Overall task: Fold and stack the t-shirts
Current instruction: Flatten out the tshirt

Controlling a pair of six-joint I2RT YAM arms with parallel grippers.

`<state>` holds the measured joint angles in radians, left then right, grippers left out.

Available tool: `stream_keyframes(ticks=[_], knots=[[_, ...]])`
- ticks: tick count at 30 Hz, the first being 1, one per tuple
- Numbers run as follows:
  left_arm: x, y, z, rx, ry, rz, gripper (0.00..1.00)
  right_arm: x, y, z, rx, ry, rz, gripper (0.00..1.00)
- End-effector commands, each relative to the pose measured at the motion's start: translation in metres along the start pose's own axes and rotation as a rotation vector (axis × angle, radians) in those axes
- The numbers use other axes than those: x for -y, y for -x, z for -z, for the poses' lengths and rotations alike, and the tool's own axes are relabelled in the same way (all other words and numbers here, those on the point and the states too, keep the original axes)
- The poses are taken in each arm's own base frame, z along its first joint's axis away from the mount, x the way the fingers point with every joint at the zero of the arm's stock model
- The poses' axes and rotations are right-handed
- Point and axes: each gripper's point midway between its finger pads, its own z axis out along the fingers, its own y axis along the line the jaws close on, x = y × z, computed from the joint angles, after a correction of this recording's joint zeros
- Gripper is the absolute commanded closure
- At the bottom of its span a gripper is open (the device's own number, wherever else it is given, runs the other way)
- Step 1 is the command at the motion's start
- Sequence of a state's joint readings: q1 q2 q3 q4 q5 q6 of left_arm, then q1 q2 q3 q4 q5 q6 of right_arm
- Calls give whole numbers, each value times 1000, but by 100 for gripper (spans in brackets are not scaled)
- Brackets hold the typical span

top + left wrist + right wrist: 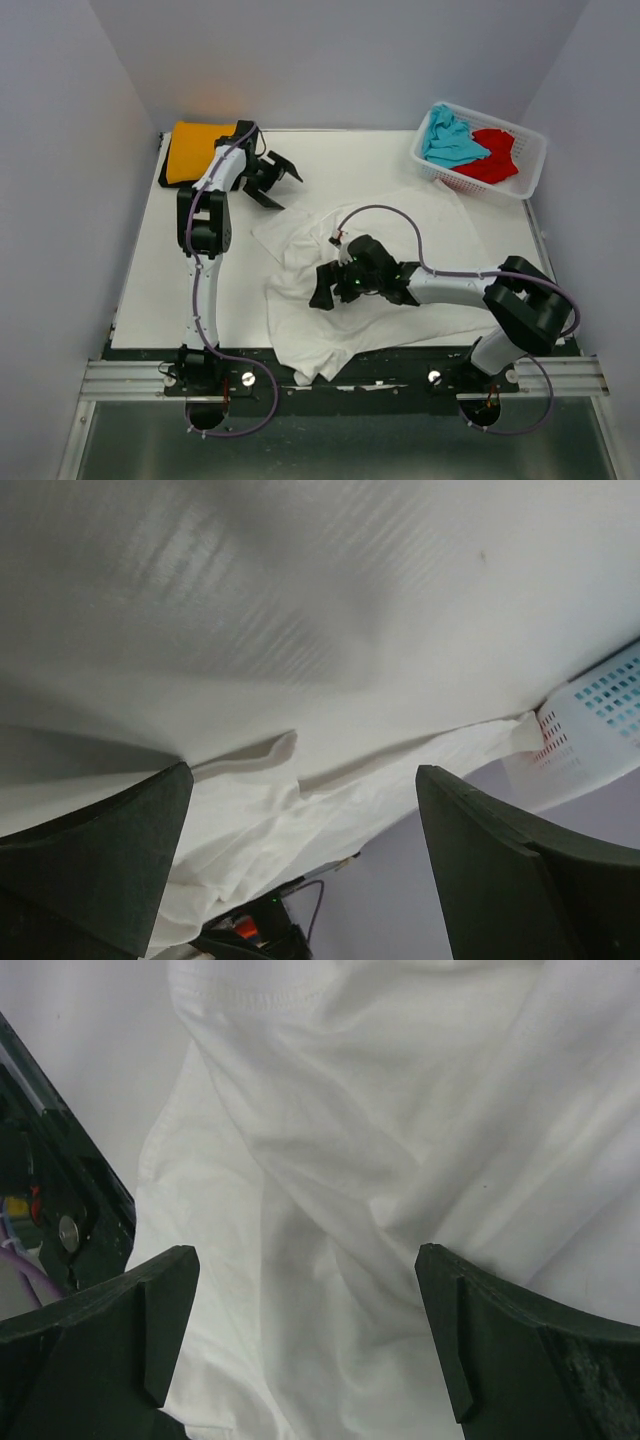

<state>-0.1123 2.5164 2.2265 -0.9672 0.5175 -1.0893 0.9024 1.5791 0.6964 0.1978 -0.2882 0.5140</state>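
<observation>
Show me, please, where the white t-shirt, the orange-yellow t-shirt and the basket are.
white t-shirt (445, 228), top external view, its spread far right part.
orange-yellow t-shirt (195, 150), top external view, middle of the folded cloth.
basket (536, 165), top external view, its right wall.

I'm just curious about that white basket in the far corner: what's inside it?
Inside the white basket lie a crumpled turquoise t-shirt and a red t-shirt, side by side. Whatever may lie beneath them is covered, so I cannot tell.

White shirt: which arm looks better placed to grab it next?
Right, probably: the right claw hovers open over the white shirt, near its crumpled middle; the left claw hangs over bare table beside it.
</observation>
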Motion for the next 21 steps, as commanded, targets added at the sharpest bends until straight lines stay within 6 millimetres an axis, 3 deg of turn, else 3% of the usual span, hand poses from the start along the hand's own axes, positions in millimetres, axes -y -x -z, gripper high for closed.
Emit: stream_keyframes(ticks=[1, 4, 7, 10, 13, 15, 17, 19, 21], knots=[[31, -4, 38, 91, -97, -178, 1, -14, 58, 10, 123, -62, 78, 0], [42, -6, 83, 206, -104, -285, 2, -14, 113, 17, 251, -175, 90, 0], [40, -26, 138, 335, -130, -380, 2, 3, 168, 20, 388, -347, 71, 0], [1, -56, 165, 438, -175, -428, 1, 20, 208, 13, 422, -407, -13, 0], [-62, -80, 167, 508, -166, -396, 1, 39, 247, 1, 445, -351, -142, 0], [-102, -103, 158, 504, -178, -378, 1, 57, 255, -15, 407, -376, -147, 0], [-127, -132, 152, 504, -205, -426, 1, 74, 253, -36, 341, -433, -161, 0], [-141, -162, 145, 507, -230, -469, 1, 79, 249, -61, 293, -400, -174, 0], [-140, -199, 139, 467, -311, -560, 1, 80, 242, -85, 235, -354, -192, 0]])
